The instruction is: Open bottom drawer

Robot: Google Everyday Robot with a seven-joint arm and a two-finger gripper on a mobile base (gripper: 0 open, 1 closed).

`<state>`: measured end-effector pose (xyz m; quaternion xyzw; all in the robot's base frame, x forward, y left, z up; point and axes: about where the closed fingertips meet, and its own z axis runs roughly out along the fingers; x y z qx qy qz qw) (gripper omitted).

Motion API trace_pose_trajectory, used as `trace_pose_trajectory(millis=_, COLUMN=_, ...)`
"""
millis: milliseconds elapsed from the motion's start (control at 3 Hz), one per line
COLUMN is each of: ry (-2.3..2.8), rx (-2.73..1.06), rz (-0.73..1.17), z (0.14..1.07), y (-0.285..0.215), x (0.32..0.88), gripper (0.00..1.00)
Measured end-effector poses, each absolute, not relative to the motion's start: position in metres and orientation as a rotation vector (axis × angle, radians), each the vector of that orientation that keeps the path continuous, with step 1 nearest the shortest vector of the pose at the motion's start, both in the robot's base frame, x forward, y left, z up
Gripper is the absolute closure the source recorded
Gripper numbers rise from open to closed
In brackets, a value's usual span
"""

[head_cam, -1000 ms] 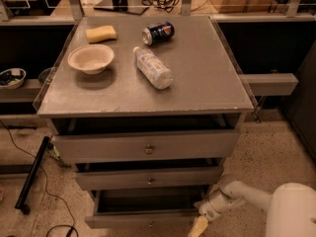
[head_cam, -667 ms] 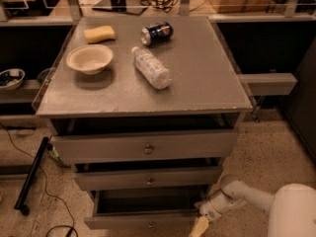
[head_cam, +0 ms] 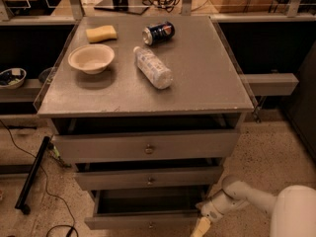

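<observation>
Three drawers (head_cam: 148, 177): grey metal, stacked under the flat grey surface (head_cam: 207, 83).
Bottom drawer (head_cam: 143, 222): narrowest grey front, round knob, lowest beneath the surface, pulled out.
Tool (head_cam: 201, 226): low below the surface's front-right corner, level with that drawer's front; spread or pressed together, cannot tell.

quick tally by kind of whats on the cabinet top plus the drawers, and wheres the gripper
sponge: 1
can: 1
bottle: 1
bowl: 1
drawers: 3 (top drawer, middle drawer, bottom drawer)
total: 7
The gripper is at the bottom drawer's right front corner.
</observation>
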<state>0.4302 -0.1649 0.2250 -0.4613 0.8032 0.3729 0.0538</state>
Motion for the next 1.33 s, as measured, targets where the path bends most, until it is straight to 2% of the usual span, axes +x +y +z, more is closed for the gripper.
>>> trace_pose_trajectory(millis=1333, ry=2.422, rx=-1.392, rz=1.169, z=0.2296, y=-0.1669, x=0.4282, gripper=0.00)
